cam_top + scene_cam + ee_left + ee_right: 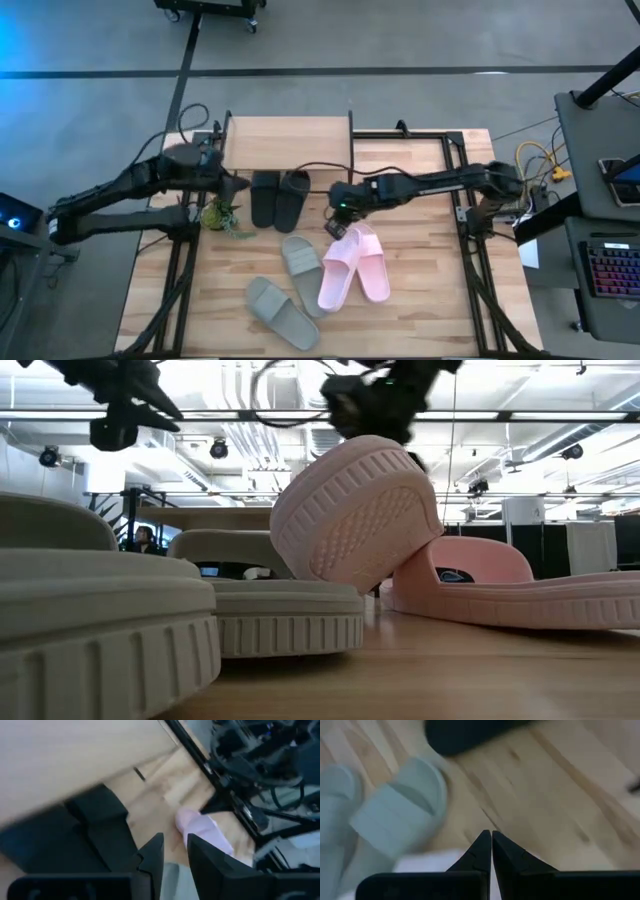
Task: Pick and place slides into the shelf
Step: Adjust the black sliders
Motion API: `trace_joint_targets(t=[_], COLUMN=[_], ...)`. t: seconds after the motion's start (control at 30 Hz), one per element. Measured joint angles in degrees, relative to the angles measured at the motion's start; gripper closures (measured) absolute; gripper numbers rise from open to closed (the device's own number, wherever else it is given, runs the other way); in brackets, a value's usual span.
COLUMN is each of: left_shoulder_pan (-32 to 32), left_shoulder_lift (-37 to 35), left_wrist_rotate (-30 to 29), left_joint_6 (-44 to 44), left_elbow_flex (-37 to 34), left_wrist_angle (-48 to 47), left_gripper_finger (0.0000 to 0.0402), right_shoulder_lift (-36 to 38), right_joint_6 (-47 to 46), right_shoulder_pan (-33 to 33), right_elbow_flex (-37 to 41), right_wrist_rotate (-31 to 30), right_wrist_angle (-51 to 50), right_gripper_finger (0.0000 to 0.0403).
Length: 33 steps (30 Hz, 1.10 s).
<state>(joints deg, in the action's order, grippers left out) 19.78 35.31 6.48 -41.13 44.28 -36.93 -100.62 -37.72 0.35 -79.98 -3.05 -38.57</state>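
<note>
My right hand (340, 215) is shut and empty above the pale pink slides (338, 275); one is tipped up so its ribbed sole (355, 520) faces outward while its toe rests against its mate (372, 268) on the surface (420, 310). My fingers (487, 852) are pressed together with nothing between them. My left hand (228, 185) hangs near the shelf (288, 142), by the black pair (278, 198) tucked at its front edge; its fingers (155, 857) stand a little apart and I see nothing between them. The two grey-green slides (290, 290) lie flat toward the near side of the surface, untouched.

As I judge it, the step in hand is moving the empty right hand over the pink slides. Next I would need to move that hand toward the black and grey slides. The grip is on a narrow edge, so the slide could swing or slip.
</note>
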Motion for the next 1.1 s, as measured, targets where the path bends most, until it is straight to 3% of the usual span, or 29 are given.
trace_joint_targets(t=[0.23,0.33,0.4,0.5,0.6,0.87,1.1], left_shoulder_pan=[-24.68,-36.15,-42.35,-49.16,-52.48,-53.16,-53.16], left_shoulder_lift=[1.65,3.45,5.21,9.53,15.29,32.8,40.97], left_wrist_rotate=[-19.27,-30.63,-37.56,-43.46,-44.76,-42.86,-43.15], left_joint_6=[-10.96,-16.82,-21.28,-27.14,-29.03,-32.34,-35.1], left_elbow_flex=[-4.65,-5.74,-6.54,-7.47,-7.57,-7.66,-7.66], left_wrist_angle=[0.42,0.49,0.55,0.46,0.48,0.43,0.71], left_gripper_finger=[0.0367,0.0384,0.039,0.0397,0.0401,0.0401,0.0402], right_shoulder_lift=[-8.21,-11.11,-13.22,-15.77,-17.6,-21.91,-22.29], right_joint_6=[4.86,4.84,4.82,4.8,4.82,5.21,5.7], right_shoulder_pan=[-1.1,-1.31,-1.53,-1.65,-1.72,-2.44,-2.36], right_elbow_flex=[-10.8,-12.6,-13.79,-15.51,-17.0,-19.91,-19.45], right_wrist_rotate=[0.07,0.66,2.03,2.83,2.81,1.52,0.29], right_wrist_angle=[-2.89,-3.15,-3.19,-2.87,-1.09,0.75,0.57], right_gripper_finger=[0.0394,0.0394,0.0394,0.0394,0.0394,0.0394,0.0394])
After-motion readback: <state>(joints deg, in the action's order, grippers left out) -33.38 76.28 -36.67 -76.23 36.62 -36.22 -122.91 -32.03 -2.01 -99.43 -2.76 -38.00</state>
